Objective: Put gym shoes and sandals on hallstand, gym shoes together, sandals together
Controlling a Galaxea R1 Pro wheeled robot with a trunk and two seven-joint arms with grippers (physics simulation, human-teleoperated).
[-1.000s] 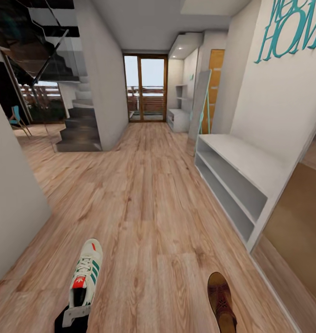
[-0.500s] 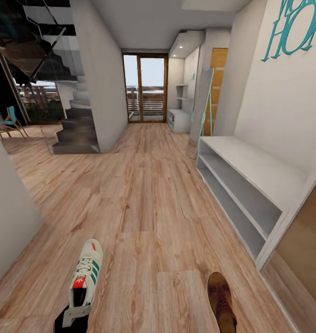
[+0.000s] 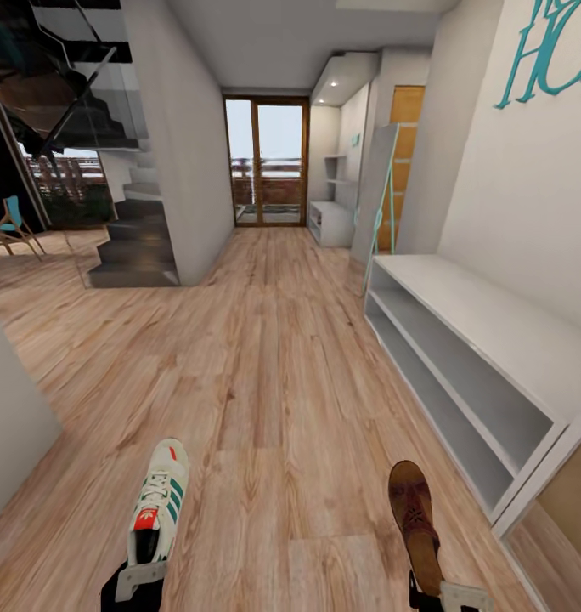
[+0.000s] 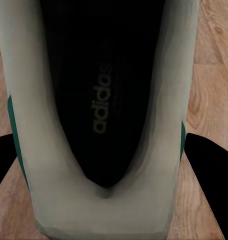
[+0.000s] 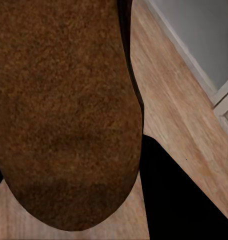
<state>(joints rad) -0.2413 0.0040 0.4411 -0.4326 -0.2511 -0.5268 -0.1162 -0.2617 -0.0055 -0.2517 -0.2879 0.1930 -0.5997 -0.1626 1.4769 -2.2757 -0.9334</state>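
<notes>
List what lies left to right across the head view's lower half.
Wall → gym shoe in the left gripper → sandal in the right gripper → hallstand.

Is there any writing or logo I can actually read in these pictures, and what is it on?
"adidas": printed on the dark insole inside the gym shoe, seen in the left wrist view.
"H", then part of a second letter: large teal wall lettering, cut off at the head view's edge; the row above it is cropped too far to read.
Red tongue patch on the gym shoe: too small to read.
</notes>
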